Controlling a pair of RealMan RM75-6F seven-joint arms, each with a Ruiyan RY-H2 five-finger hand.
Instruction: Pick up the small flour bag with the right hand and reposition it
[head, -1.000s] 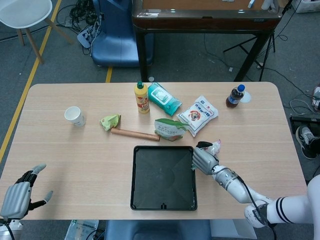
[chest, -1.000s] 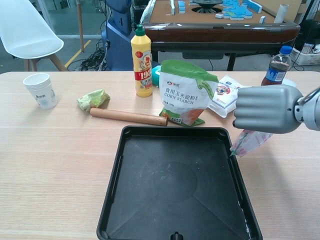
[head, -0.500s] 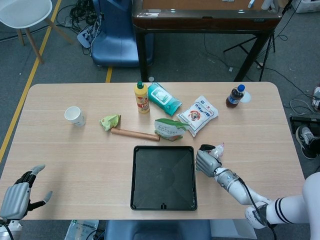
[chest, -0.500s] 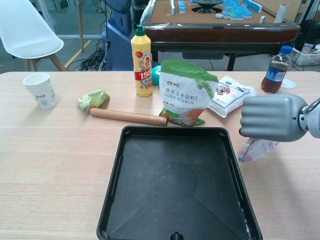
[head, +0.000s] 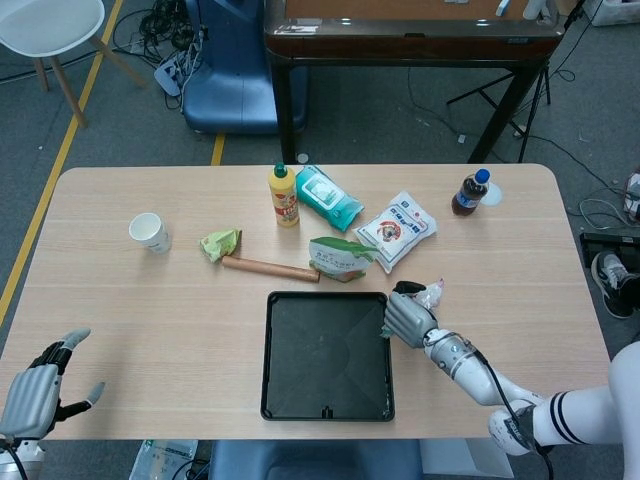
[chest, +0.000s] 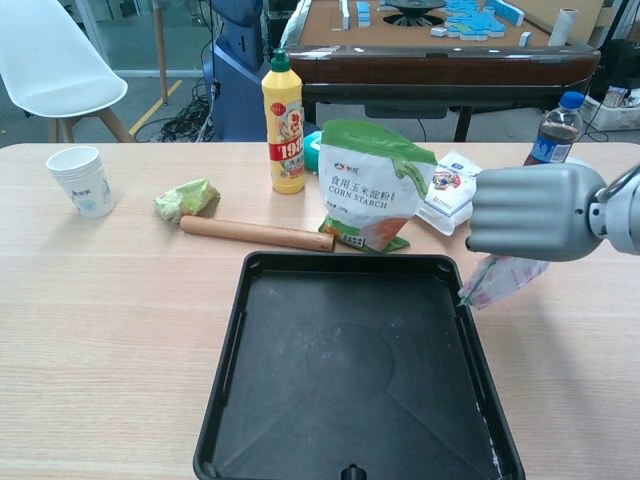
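In the head view, near the right rim of the black tray (head: 327, 403): right robot hand (head: 408, 319) clenched around the small flour bag (head: 428, 294), pinkish bag end poking out past the knuckles toward the far right. Writing on that bag too small to read. Beyond it, a white pouch (head: 397, 229) with a round printed emblem, a green-and-white bag (head: 341, 258), a yellow bottle (head: 284, 195), a teal wipes pack (head: 327, 198), a cola bottle (head: 470, 191) near the far right bench (head: 150, 320) edge. Bare wood to the right of the hand and across the whole left half, save a paper cup (head: 149, 232), a green wad (head: 221, 243) and a rolling pin (head: 270, 268). Left robot hand (head: 36, 390) at the near left corner, fingers apart, holding nothing.

In the chest view, just off the tray's (chest: 220, 400) right wall: right robot hand (chest: 533, 213) closed over the small flour bag (chest: 497, 279), long axis slanting down-left, lower tip just beside the tray rim; touching or not, cannot tell. On the green-and-white bag (chest: 372, 185), "CORN STARCH" under Chinese characters. On the yellow bottle (chest: 284, 122), a red label, unreadable.
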